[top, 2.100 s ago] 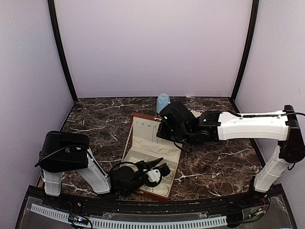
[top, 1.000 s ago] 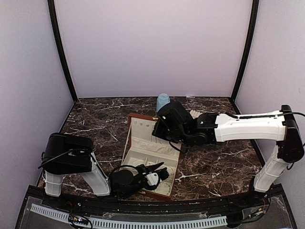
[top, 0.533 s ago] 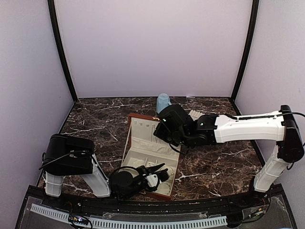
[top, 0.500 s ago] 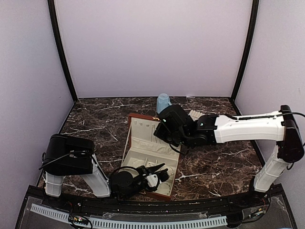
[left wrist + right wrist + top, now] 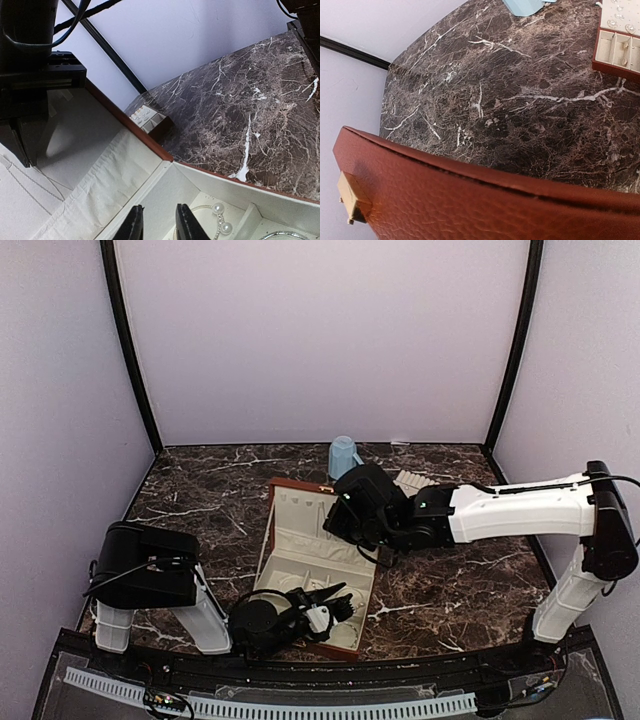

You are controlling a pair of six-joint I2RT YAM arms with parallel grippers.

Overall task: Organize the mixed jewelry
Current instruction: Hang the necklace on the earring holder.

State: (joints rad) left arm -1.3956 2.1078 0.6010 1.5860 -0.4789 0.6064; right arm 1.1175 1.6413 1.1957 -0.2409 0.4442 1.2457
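**A:** How do the arms sit?

**B:** The left arm (image 5: pixel 150 575) folds low from its base. Its left claw (image 5: pixel 159 209) dips into the near compartment of the open reddish-brown box (image 5: pixel 300 552). The right arm (image 5: pixel 520 505) stretches long across the marble table (image 5: pixel 200 502), with the right claw (image 5: pixel 345 520) at the box's lid (image 5: pixel 470 205).

**A:** And the claws themselves?

**B:** The left claw's fingers (image 5: pixel 134 225) stand a narrow gap apart with nothing between them. The right wrist view shows the leather lid and its brass clasp (image 5: pixel 349 197). None of its fingers show there, so I cannot tell whether the right claw grips.

**A:** Where is the mixed jewelry (image 5: pixel 218 208)?

**B:** A pearl piece (image 5: pixel 226 228) lies on the cream lining just beside one finger of the left claw, apart from it. A silvery hoop (image 5: pixel 280 234) lies farther out on that same side, cut off by the picture's edge. Pale studs (image 5: pixel 620 15) sit on the slotted tray (image 5: pixel 411 481), beyond the right claw and near the blue mug (image 5: pixel 342 454).

**A:** Counts?

**B:** Two arms, two claws, one box, one tray and one mug. Beside the left claw there are two pearls and one hoop. The studs are too small to count.
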